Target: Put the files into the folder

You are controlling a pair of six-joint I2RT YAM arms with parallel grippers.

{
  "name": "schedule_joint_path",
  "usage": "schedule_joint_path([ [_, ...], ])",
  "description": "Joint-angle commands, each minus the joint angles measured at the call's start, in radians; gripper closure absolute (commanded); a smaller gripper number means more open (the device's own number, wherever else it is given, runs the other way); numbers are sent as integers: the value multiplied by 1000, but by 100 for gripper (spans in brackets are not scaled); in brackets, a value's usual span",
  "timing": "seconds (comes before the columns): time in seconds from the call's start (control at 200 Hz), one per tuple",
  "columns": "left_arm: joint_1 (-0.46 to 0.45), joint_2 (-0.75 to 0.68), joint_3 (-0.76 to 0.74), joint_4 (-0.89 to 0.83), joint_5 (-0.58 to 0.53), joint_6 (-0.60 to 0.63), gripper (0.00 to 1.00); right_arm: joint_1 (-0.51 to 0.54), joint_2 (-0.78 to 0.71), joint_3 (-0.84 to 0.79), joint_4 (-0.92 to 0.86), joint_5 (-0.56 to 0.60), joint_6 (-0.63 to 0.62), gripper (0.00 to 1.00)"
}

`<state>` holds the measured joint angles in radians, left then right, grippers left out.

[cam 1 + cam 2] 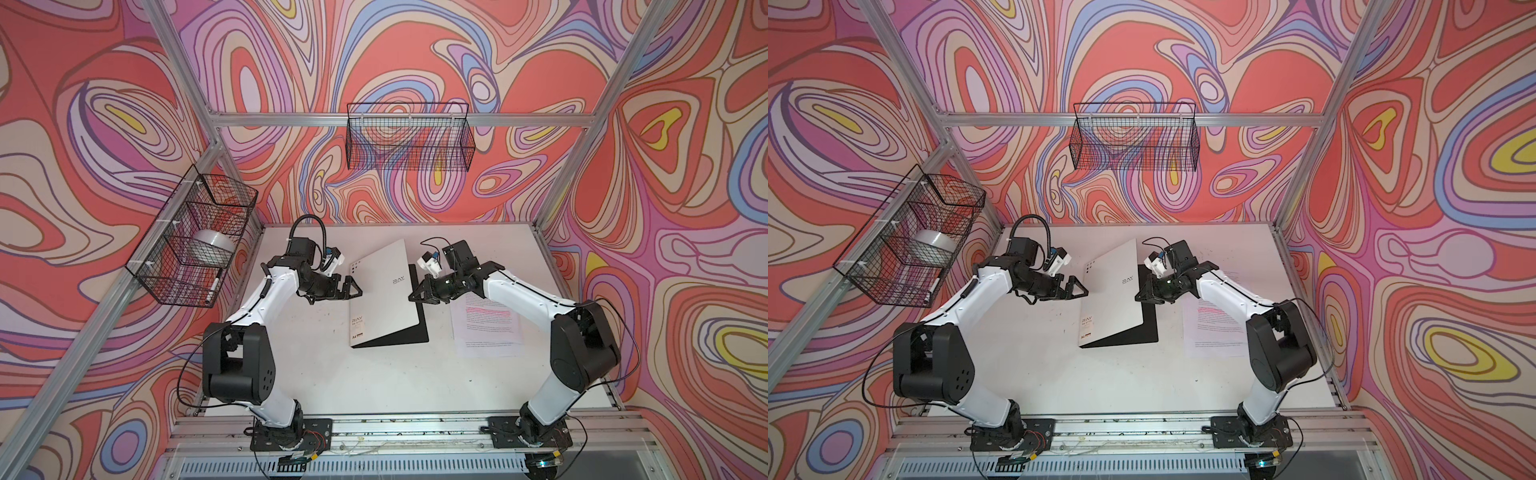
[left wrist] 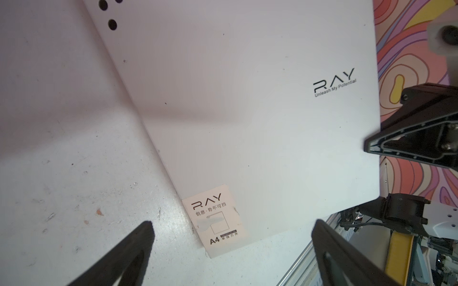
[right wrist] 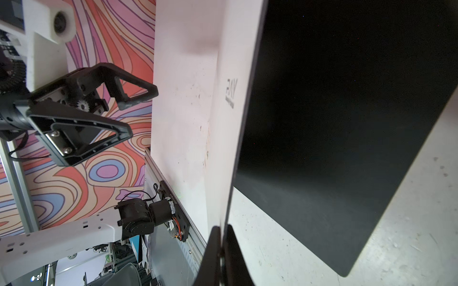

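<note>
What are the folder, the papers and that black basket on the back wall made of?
The folder looks like stiff plastic or coated card, smooth white outside, black inside; its lifted cover shows no bend. The files look like thin printed paper. The basket looks like black-coated metal wire, an open grid.

The flat white folder [image 1: 380,286] carried black "RAY" logos and small black dots outside, and its inner face was plain black. The thin white paper sheets [image 1: 488,332] bore fine black print crossed by a pink band. The flat white tabletop [image 1: 332,374] was flecked with dark scuffs. The printed walls [image 1: 415,50] swirled in coral, lilac, blue, cream and yellow. The wire mesh basket [image 1: 409,137] was black.
</note>
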<state>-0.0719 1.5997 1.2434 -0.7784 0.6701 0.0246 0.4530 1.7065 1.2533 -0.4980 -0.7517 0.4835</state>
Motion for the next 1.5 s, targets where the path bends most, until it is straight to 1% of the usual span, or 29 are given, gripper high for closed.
schedule_joint_path([
  [0.0, 6, 39, 32, -16, 24, -15, 0, -3, 18, 22, 7, -23, -11, 94],
  [0.26, 6, 73, 93, 3, 49, -93, 0, -2, 28, 21, 113, -80, 51, 82],
  [0.346, 6, 79, 128, -17, 53, -93, 0, -1, 36, 28, 132, -96, 66, 78],
  [0.521, 0, 52, 170, -49, -20, -77, 0, 5, 44, 42, 187, -125, 103, 72],
  [0.731, -4, 99, 362, -149, -54, -153, 0, 26, 56, 80, 235, -137, 148, 63],
  [0.906, -51, 193, 582, -234, -117, -200, 0, 65, 59, 113, 303, -142, 203, 59],
  [0.951, -62, 213, 617, -240, -126, -225, 0, 78, 91, 119, 324, -144, 220, 58],
  [1.077, -101, 260, 691, -244, -170, -281, 0, 110, 109, 129, 383, -134, 257, 57],
  [1.157, -128, 286, 739, -259, -227, -299, 0, 132, 127, 145, 396, -125, 265, 56],
  [1.282, -153, 327, 795, -285, -270, -316, 0, 160, 143, 159, 423, -98, 284, 56],
  [1.447, -155, 366, 858, -327, -311, -329, 0, 190, 132, 156, 473, -48, 316, 47],
  [1.497, -155, 371, 867, -331, -305, -324, 0, 200, 130, 155, 482, -32, 321, 46],
])
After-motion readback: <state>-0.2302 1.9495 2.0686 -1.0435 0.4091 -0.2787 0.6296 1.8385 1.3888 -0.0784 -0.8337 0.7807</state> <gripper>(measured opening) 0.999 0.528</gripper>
